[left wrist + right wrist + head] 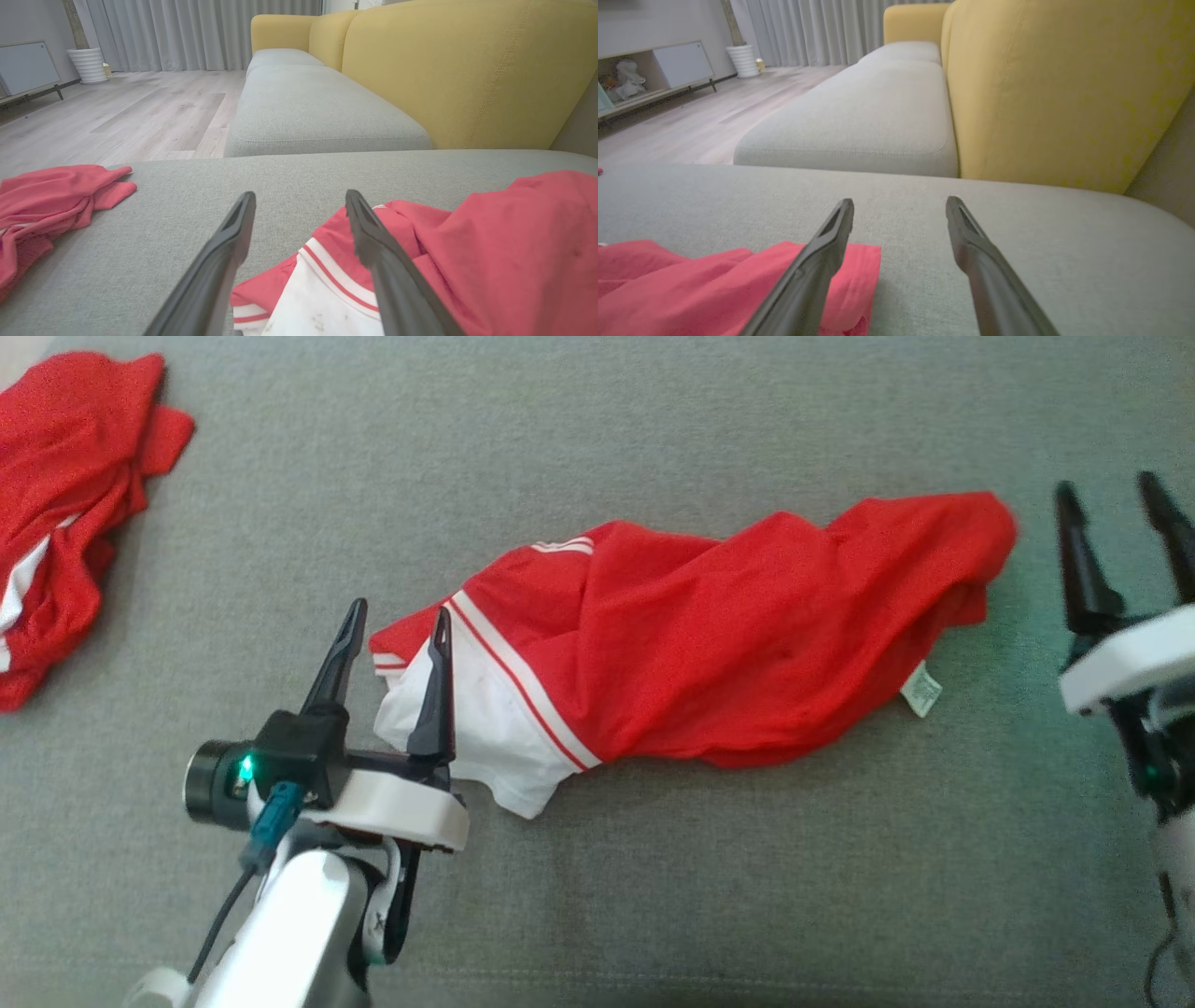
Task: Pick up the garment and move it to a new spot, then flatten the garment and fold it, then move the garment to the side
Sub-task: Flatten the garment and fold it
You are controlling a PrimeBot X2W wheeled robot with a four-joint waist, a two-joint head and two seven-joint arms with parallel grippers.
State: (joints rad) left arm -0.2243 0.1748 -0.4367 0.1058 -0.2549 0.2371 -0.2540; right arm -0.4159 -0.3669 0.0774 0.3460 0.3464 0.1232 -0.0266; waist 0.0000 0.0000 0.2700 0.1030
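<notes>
The garment point(709, 635), red with a white panel and white stripes, lies stretched in a crumpled band across the middle of the grey cushion point(653, 896). My left gripper point(397, 616) hovers open over its white left end, one finger above the cloth, nothing between the fingers. The left wrist view shows the garment point(467, 261) under and right of the left gripper point(299, 205). My right gripper point(1111, 495) stands open just right of the garment's right end, empty. In the right wrist view the red cloth point(714, 280) lies at lower left of that gripper point(900, 207).
A second red and white garment point(65, 504) is heaped at the cushion's far left point(51, 205). A yellow sofa back point(458, 70) rises beyond the grey seat cushions point(859, 121). Wooden floor point(117, 112) lies off the cushion's far edge.
</notes>
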